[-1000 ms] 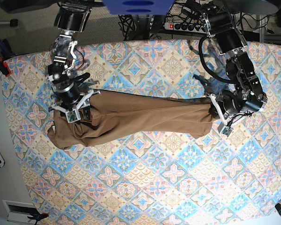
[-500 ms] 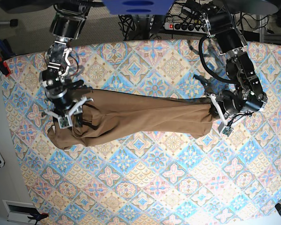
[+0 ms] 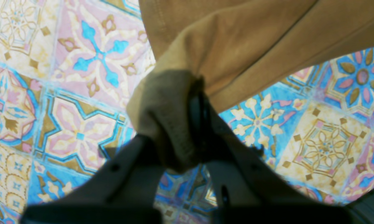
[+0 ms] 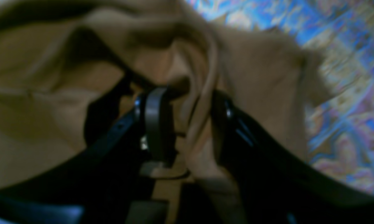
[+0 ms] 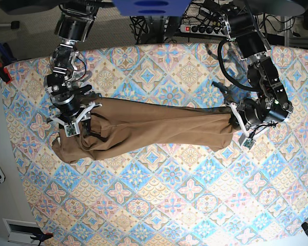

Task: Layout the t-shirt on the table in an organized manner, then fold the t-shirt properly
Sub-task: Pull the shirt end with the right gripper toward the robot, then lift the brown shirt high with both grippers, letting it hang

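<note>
My left gripper (image 3: pixel 187 124) is clamped on a bunched end of the shirt (image 5: pixel 154 128), the tan cloth pinched between its dark fingers just above the table (image 5: pixel 169 205). My right gripper (image 4: pixel 187 118) has a fold of the same shirt running between its fingers (image 4: pixel 155 124), which stand partly apart with the fabric gathered around them; the view is blurred, so I cannot tell how firmly they press. In the base view the shirt stretches as a long, narrow band across the patterned cloth from one gripper to the other, wider and rumpled at the right gripper's end, narrow at the left one's.
</note>
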`<move>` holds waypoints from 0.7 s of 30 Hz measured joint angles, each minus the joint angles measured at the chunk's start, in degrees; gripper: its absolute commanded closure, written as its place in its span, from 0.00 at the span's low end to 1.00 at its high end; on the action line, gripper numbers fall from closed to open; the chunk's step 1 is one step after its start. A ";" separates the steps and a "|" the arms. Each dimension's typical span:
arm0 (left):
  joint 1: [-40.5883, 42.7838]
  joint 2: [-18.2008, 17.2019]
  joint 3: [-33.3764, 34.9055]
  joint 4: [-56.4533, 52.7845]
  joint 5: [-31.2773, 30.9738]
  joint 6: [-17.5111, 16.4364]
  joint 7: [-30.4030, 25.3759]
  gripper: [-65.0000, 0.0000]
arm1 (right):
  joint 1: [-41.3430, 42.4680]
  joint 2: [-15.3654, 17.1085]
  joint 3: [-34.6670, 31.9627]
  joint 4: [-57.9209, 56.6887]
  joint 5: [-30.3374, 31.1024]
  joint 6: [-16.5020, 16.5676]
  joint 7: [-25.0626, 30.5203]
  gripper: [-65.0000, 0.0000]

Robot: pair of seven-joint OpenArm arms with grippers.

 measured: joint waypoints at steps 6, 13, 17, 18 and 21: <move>-0.02 0.00 0.00 0.00 0.02 0.02 0.02 1.00 | -0.11 0.02 0.00 -0.87 -0.24 -0.04 3.52 0.67; 0.00 0.00 0.00 0.00 0.02 0.00 0.02 1.00 | 0.00 0.02 0.00 -0.87 -0.26 -0.04 4.00 0.84; 0.00 0.00 0.00 0.00 0.02 0.00 0.02 1.00 | 0.00 0.00 0.00 -0.83 -2.51 -0.07 4.02 1.00; 0.00 0.00 0.00 0.00 0.02 0.00 0.02 1.00 | 0.00 -0.02 0.00 -0.72 -3.78 -0.04 4.00 1.00; 0.00 -0.02 0.00 0.00 0.02 0.00 0.02 1.00 | 0.00 -0.15 0.04 -0.61 -7.61 -0.02 4.02 1.00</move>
